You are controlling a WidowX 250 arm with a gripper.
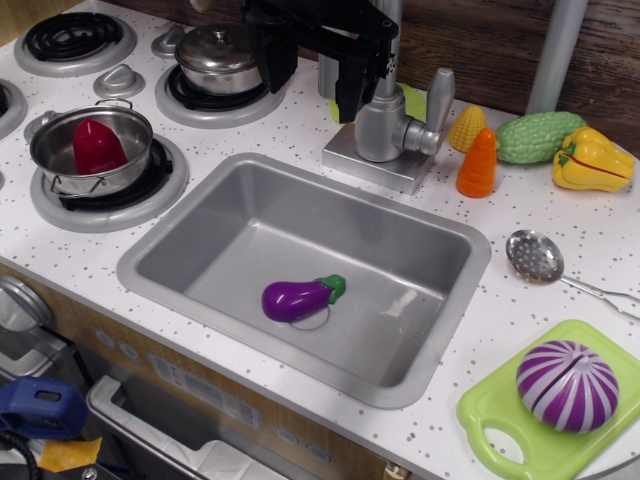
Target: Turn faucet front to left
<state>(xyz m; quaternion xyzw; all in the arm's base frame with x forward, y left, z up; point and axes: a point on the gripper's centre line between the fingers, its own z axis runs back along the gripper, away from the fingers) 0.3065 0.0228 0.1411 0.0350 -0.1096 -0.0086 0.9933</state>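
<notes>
The faucet is a grey metallic tap behind the sink, on a square base plate. Its flat paddle lever sticks up on its right side. Its thin spout pipe rises out of the top of the frame. My black gripper hangs just left of the faucet body, over the counter's back edge. Its two fingers stand apart and hold nothing. The right finger is close against the faucet's left side and hides part of it. A short grey piece shows in the gap between the fingers.
The sink holds a purple eggplant. A pot with a red piece and a lidded pot stand on the burners at left. Corn, carrot, green gourd, yellow pepper, strainer spoon and a plain grey pole are at right.
</notes>
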